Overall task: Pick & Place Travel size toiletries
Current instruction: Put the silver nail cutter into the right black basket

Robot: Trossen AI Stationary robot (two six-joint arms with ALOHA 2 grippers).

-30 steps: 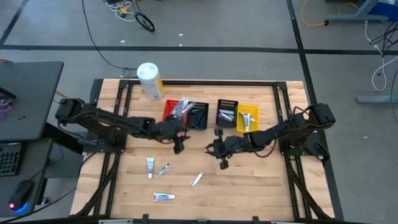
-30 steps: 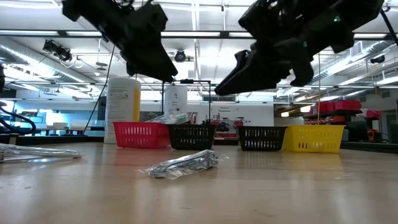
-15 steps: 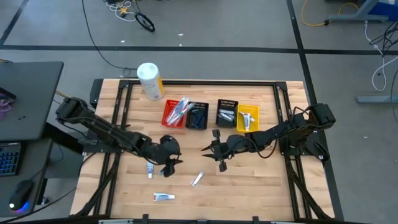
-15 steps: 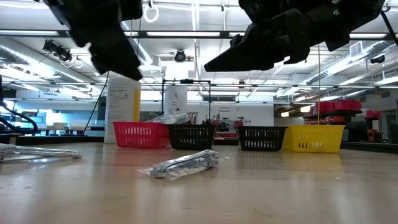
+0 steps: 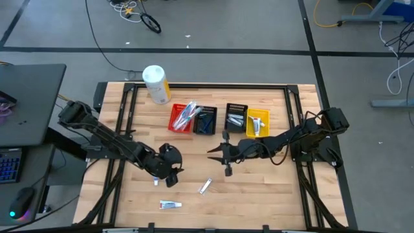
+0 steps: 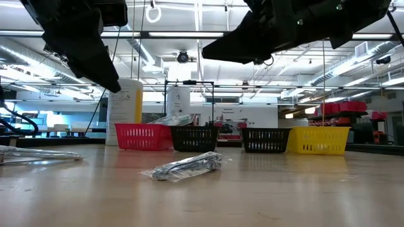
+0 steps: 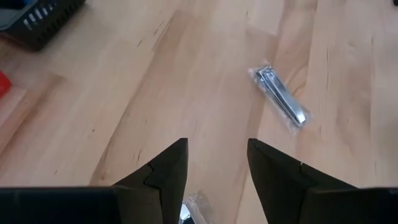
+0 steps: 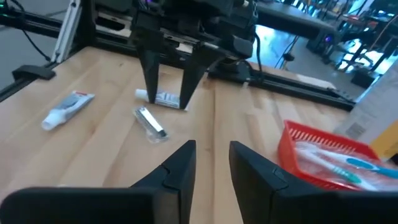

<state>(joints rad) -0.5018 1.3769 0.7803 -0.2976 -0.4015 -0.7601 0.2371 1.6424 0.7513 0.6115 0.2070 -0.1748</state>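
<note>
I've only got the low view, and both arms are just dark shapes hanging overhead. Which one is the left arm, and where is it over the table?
Observer: The shape on your left. From above, the left gripper hovers over the front-left part of the table, its jaws open.
Operator: Is it holding anything?
Observer: No. Its wrist view shows a clear-wrapped item lying on the wood just below the gap between its fingers.
Operator: And the right one?
Observer: The right gripper hangs over mid-table in front of the bins, open and empty, pointing toward the left gripper.
</note>
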